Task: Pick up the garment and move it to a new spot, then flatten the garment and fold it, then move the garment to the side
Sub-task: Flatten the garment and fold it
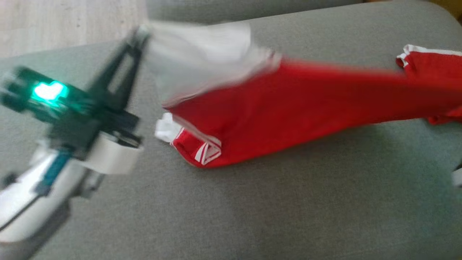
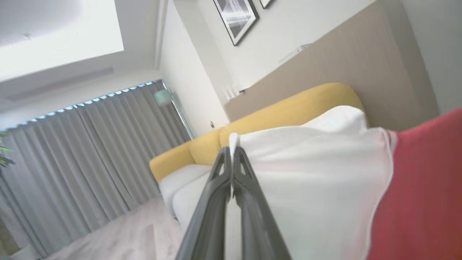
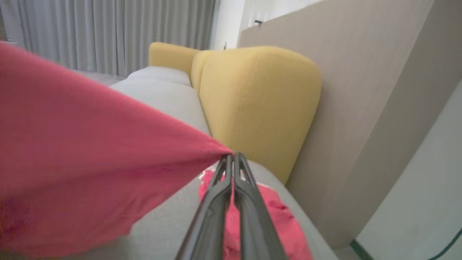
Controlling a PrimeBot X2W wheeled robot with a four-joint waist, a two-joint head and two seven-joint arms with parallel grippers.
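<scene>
Garment (image 1: 296,104) hangs stretched across the middle of the frame, over the grey cushion (image 1: 252,216). Left gripper (image 1: 140,34) pinches its white corner, right gripper (image 3: 232,156) pinches red cloth. Too hard a tug could slip one corner free.

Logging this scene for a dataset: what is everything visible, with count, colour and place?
garments: two, red and white, one stretched between both grippers, one lying on the cushion at the right
seat cushion: one, grey, under the garments
sofa back: one, yellow, behind the seat
curtains: one set, grey, far wall
framed pictures: two, black frames, on the wall
floor: one, pale wood, beyond the seat
left gripper: one, dark, shut on the stretched garment's white end
right gripper: one, dark, shut on its red end
</scene>
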